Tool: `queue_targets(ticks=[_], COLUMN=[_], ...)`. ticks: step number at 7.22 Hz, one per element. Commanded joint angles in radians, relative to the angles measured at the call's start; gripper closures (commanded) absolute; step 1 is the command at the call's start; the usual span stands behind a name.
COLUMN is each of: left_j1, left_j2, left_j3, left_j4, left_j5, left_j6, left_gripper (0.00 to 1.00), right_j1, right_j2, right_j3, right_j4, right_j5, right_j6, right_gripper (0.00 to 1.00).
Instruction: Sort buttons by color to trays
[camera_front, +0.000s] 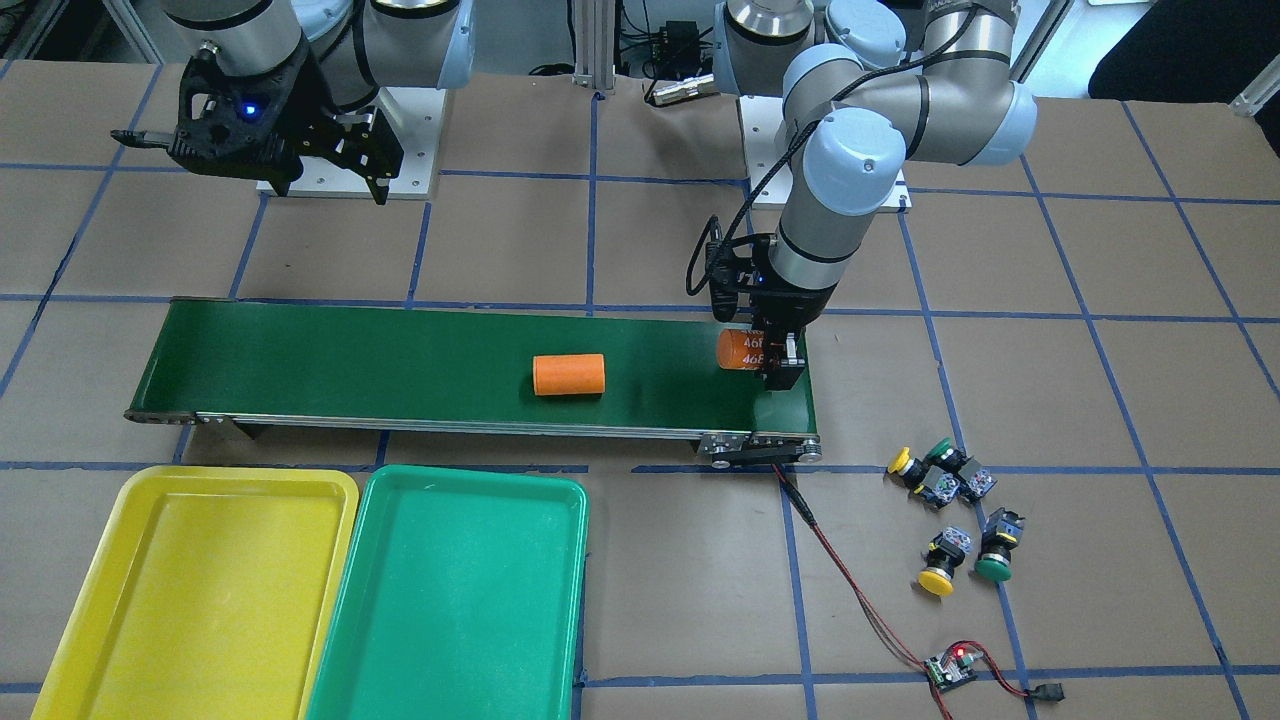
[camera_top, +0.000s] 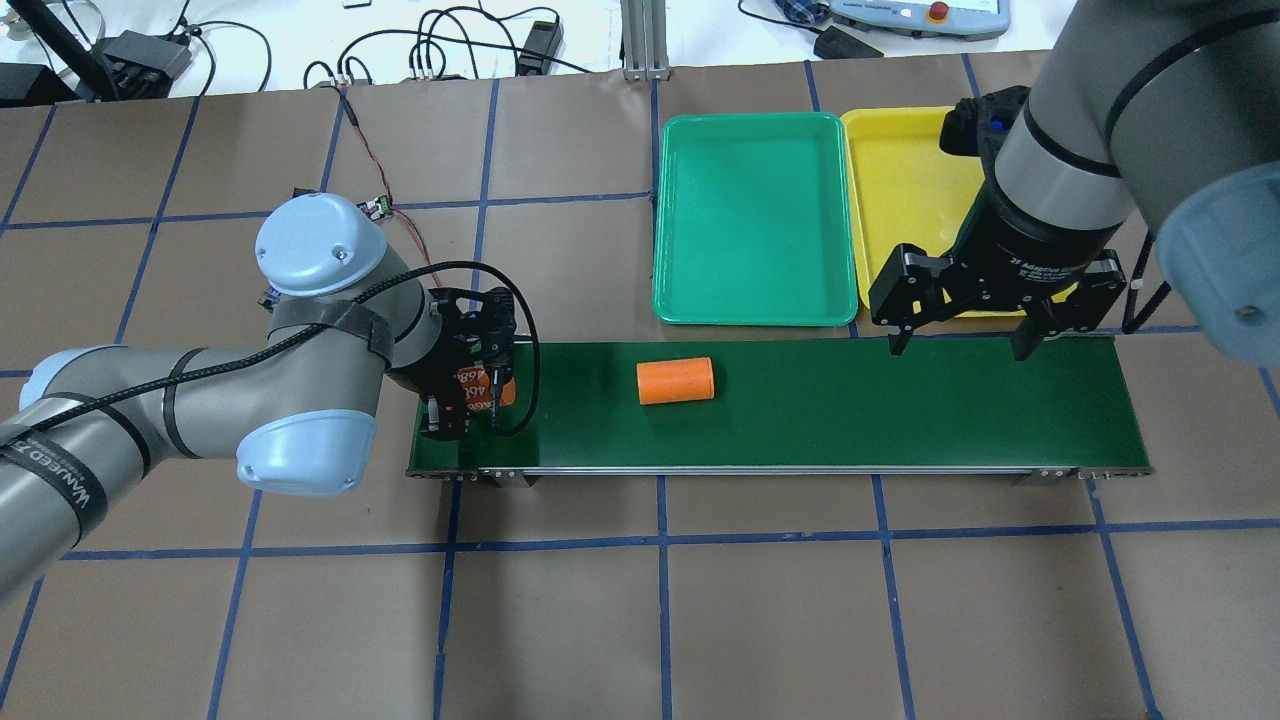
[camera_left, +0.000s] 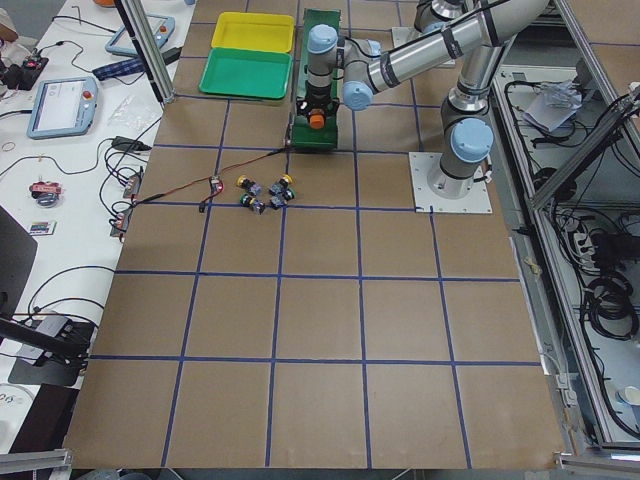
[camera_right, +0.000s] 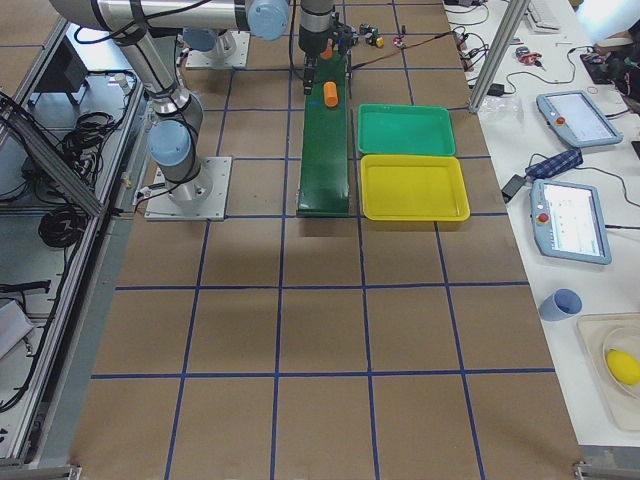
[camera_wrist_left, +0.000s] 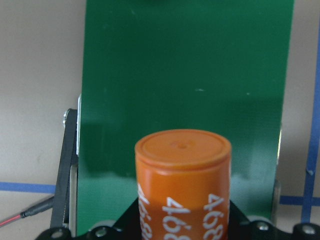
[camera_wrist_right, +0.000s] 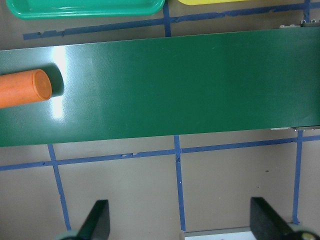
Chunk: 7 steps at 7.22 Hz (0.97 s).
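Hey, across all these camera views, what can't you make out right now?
Buttons: overhead view, mostly hidden behind the left arm; left-side view, too small for detail.
Marked orange cylinder label: left wrist view, cut off by the bottom edge; front view, partly covered by the left gripper.
Whether that cylinder touches the belt: no view settles it.
Yellow tray: overhead view, one corner behind the right gripper.

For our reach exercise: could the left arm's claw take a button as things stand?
Probably not yet: the left claw is shut on an orange cylinder. The buttons lie uncovered on the table nearby.
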Motion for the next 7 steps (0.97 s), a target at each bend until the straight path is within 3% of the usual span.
queue_targets(ticks=[1, 2, 5, 6, 7], left_j1=[-0.005, -0.012, -0.011, -0.003, 0.009], left_j2=[-0.035, -0.045, -0.043, -0.039, -0.043], left_j3=[0.000, 0.001, 0.023, 0.096, 0.200], left_j4=[0.011, 0.023, 0.081, 0.056, -0.051], left_j5=[-0.007, -0.001, 0.001, 0.004, 0.005], left_j6=[-0.114, -0.232, -0.227, -0.222, -0.224], left_gripper=[0.51, 0.01, 0.00, 0.00, 0.00], right_j1=[0.000, 0.000, 0.000, 0.000, 0.000], right_j2=[0.000, 0.000, 0.000, 0.000, 0.000], right_j3=[0.000, 0.000, 0.000, 0.000, 0.000], right_j4=[0.000, 0.000, 0.000, 0.000, 0.000], right_j5=[0.000, 0.000, 0.003, 0.000, 0.000], right_j6=[-0.001, -0.001, 0.001, -0.001, -0.001], right_gripper=[0.00, 0.00, 0.00, 0.00, 0.00])
